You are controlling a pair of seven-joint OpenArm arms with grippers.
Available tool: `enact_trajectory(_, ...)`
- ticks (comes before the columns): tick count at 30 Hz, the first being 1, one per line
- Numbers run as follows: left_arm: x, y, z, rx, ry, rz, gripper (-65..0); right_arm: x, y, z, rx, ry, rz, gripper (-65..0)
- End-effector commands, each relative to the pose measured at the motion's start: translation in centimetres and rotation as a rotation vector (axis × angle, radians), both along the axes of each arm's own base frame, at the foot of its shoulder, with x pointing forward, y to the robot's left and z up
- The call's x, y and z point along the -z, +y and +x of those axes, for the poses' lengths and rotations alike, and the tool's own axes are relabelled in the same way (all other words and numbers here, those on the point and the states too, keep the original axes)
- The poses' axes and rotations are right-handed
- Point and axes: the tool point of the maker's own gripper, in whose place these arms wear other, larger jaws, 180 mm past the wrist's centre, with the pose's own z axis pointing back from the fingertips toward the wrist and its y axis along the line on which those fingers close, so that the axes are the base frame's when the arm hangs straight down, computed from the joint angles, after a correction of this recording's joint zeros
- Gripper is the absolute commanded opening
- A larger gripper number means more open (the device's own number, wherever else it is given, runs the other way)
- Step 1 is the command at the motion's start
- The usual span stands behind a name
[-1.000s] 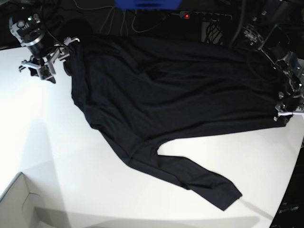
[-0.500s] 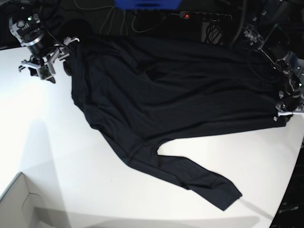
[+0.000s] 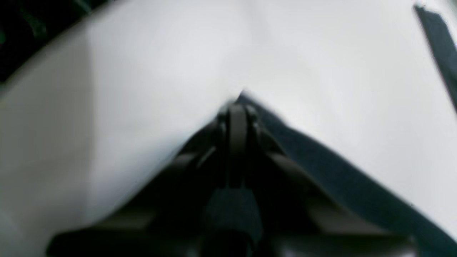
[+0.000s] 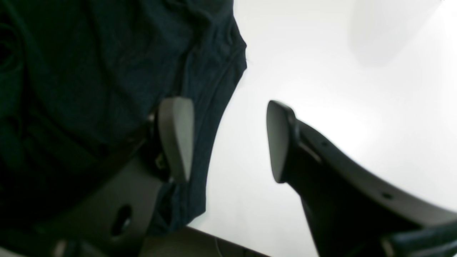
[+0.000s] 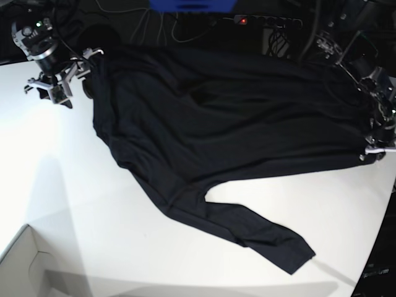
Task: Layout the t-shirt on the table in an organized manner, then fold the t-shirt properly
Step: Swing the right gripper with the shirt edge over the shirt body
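Across the white table [image 5: 37, 154], found the black t-shirt [image 5: 216, 117] spread wide but not flat, with soft creases through the body. Saw its far edge lying along the back of the table, next to the dark background. Traced one long sleeve [image 5: 260, 238] slanting toward the near right, its cuff resting on bare tabletop. Noted a pale box [image 5: 28, 266] at the near left corner, well apart from the cloth, and a power strip [image 5: 266, 21] with a red light behind the table.

At the shirt's right end in the base view, found the left gripper [image 5: 373, 150] low on the cloth's edge near the table's curved rim. From its wrist camera, blurred, made out the fingers pressed together with no gap. Saw a dark point of fabric pinched at their tip and a band of cloth running away to the lower right over white surface. Judged it clamped on the t-shirt.

At the shirt's left end, found the right gripper [image 5: 52, 86] just beside the cloth's corner. From its wrist camera, saw the fingers [image 4: 176, 139] spread wide and holding nothing. Placed one pad over the dark fabric's edge and the other over bare table. Could not tell whether either pad touched the surface.
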Motion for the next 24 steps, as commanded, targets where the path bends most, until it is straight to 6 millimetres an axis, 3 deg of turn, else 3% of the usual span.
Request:
enact_trajectory(1, -3.6, 1.5, 1.1, -0.013, -0.086, 0.064, -65.0, -0.9, 0.0, 0.3, -0.008, -0.033, 0.003, -31.9)
enact_trajectory(6, -5.0, 1.0, 0.7, -0.01, -0.114, 0.107, -65.0, -0.9, 0.0, 0.3, -0.008, -0.034, 0.003, -31.9)
enact_trajectory(14, -5.0, 0.6, -0.3, -0.001, -0.077, 0.112, -65.0, -1.1, 0.3, 0.8, -0.011, -0.047, 0.01, -31.8)
enact_trajectory(20, -4.8, 0.6, -0.7, 0.0, -0.067, 0.117, -65.0, -3.8, 0.8, 5.6, 0.0, -0.185, 0.041, -31.7)
enact_trajectory(24, -4.6, 0.6, -0.8, 0.0, -0.064, 0.114, -65.0, -4.5, 2.7, 10.1, -0.034, -0.237, 0.096, -31.7)
